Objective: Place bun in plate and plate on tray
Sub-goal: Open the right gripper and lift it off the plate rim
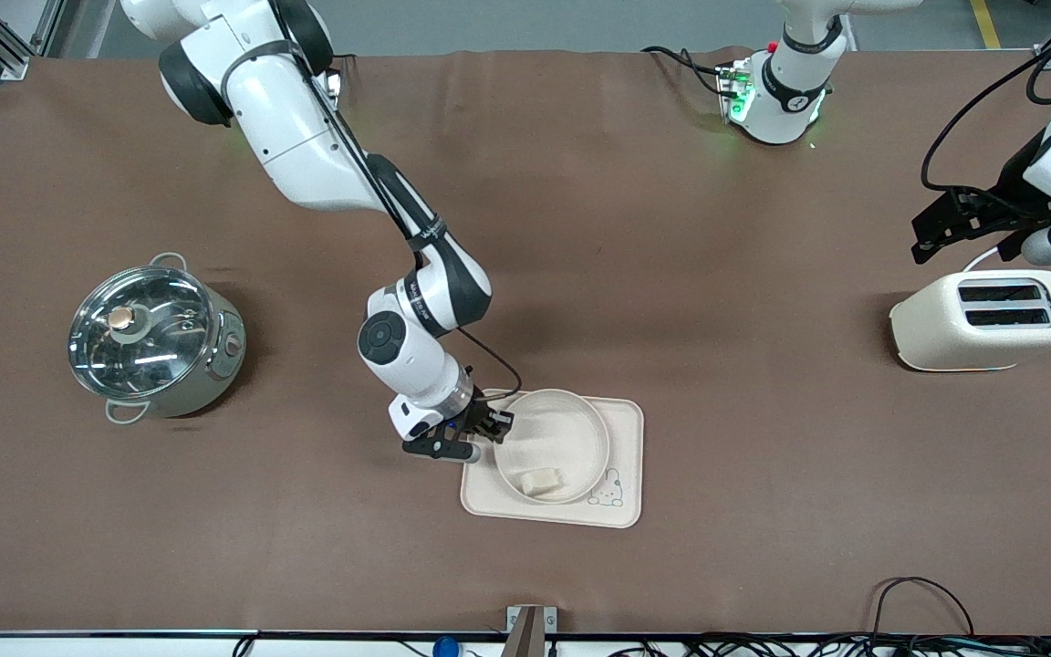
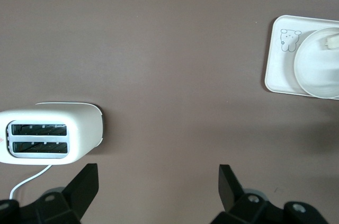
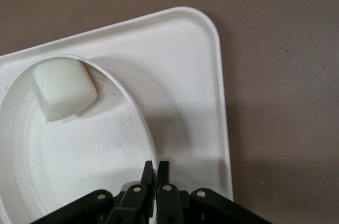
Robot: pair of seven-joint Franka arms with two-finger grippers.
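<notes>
Right hand [image 1: 500, 425] grips plate [image 1: 571, 429] on brown table [image 1: 717, 274]

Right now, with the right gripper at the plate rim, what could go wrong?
1. The right gripper looks pinched on the rim of the plate; lifting away before opening could tip or drag the plate on the Rabbit tray.
2. The bun lies loose by the plate's wall nearest the front camera; a jolt might slide it.
3. The left gripper waits open near the toaster, whose cord trails beside it; a careless move might snag it.
</notes>
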